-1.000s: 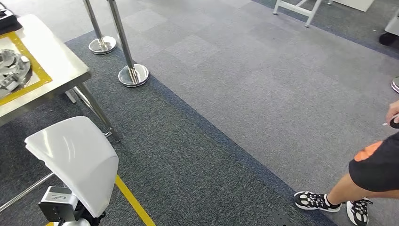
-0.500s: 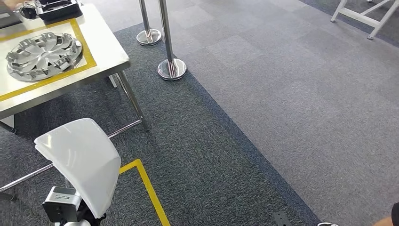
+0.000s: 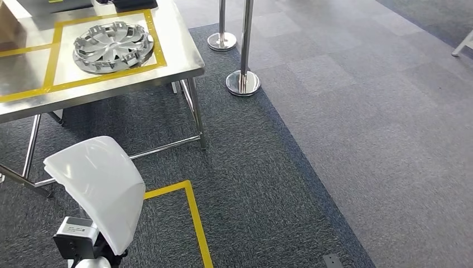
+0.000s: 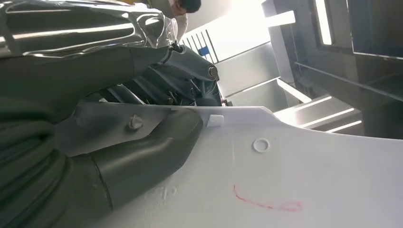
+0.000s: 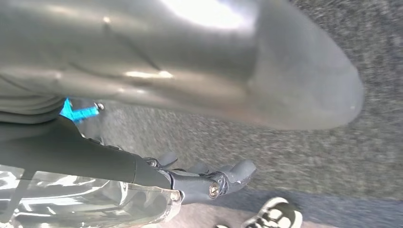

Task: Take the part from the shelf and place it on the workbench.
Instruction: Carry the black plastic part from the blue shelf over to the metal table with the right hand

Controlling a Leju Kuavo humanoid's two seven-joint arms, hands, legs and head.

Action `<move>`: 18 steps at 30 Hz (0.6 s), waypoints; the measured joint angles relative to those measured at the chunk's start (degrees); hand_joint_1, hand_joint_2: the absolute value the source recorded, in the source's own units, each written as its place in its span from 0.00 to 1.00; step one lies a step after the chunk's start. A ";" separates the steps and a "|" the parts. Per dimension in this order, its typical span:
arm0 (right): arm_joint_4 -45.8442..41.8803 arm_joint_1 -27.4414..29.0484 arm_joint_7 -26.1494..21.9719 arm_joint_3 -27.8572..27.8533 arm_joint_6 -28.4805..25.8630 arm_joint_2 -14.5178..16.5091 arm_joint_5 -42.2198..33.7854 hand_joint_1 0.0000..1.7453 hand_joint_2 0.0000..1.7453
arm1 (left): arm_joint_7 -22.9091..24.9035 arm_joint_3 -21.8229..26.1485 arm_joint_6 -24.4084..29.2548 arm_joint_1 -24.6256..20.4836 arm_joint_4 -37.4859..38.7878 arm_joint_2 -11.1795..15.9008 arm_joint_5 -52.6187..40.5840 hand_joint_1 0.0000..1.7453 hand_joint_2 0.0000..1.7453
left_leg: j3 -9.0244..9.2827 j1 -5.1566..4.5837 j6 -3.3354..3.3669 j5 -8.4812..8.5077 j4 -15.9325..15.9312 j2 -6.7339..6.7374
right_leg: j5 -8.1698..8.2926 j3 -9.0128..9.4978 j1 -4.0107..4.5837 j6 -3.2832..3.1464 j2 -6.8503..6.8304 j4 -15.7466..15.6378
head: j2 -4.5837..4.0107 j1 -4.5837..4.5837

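Note:
The part (image 3: 95, 184) is a white curved plastic panel, low at the left of the head view, carried above the carpet. In the left wrist view my left hand (image 4: 142, 142) grips this white panel (image 4: 294, 171), with the thumb pressed flat on its surface near a red pen mark. The steel workbench (image 3: 22, 84) stands ahead at the upper left, marked with yellow tape frames. My right hand (image 5: 199, 178) hangs over the carpet with its fingers loosely apart and nothing in them.
A silver hubcap (image 3: 113, 46) lies inside a yellow frame on the workbench. Two chrome stanchions (image 3: 244, 81) (image 3: 222, 40) stand right of the bench. Yellow floor tape (image 3: 195, 218) runs beside the part. A person's shoe (image 5: 275, 218) shows on the carpet.
The camera has turned, so the whole scene has shifted: the workbench and hubcap now lie further into the picture, and the person at the right is out of frame. The part stays in my left hand.

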 joint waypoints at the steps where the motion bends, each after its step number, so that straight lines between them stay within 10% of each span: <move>1: 0.01 -0.01 -0.03 0.01 0.02 -0.02 -0.02 0.00 0.00 | 0.01 0.00 0.00 -0.01 -0.01 -0.01 -0.05 1.00 1.00 | -0.11 -0.01 -0.29 -0.11 0.23 -0.76 | 1.48 1.56 -0.19 -0.03 1.23 -3.67 | 0.00 0.00; 5: 0.02 -0.07 -0.14 0.03 0.12 0.05 -0.12 0.00 0.00 | 0.02 0.04 0.03 0.29 -0.05 -0.07 -0.24 1.00 1.00 | -0.85 0.13 -1.72 -0.02 0.40 -2.85 | 2.29 3.23 -0.10 -1.00 1.75 -7.19 | 0.00 0.01; 7: 0.00 -0.16 -0.14 0.02 0.12 0.09 -0.13 0.00 0.00 | 0.02 0.06 0.06 0.47 -0.13 -0.02 -0.27 1.00 1.00 | -1.80 0.03 -2.28 -1.03 1.89 -0.66 | 2.47 3.38 -0.18 -1.75 0.50 -7.38 | 0.00 -0.27; 10: -0.02 0.11 -0.15 0.01 0.11 0.05 -0.11 0.00 0.00 | 0.02 0.05 0.01 0.54 -0.20 -0.03 -0.36 1.00 1.00 | -6.94 -0.02 -2.72 -6.14 12.14 3.84 | 2.35 3.39 -0.07 -2.51 -1.82 -7.47 | 0.00 -0.74; 13: -0.02 0.31 -0.15 -0.01 0.08 0.00 -0.11 0.00 0.00 | 0.07 0.12 -0.02 0.80 -0.19 -0.02 -0.37 1.00 1.00 | -10.19 0.16 -2.85 -7.62 18.42 4.24 | 2.21 3.39 -0.01 -2.59 -3.76 -7.46 | 0.00 -0.75; 18: -0.02 0.15 -0.19 -0.01 0.07 0.02 -0.11 0.00 0.00 | 0.15 0.33 -0.04 0.74 -0.23 -0.07 -0.39 1.00 1.00 | -1.72 -0.25 -2.17 -0.69 2.57 8.48 | 1.46 4.22 0.34 -1.69 -6.51 -7.41 | 0.00 -0.71</move>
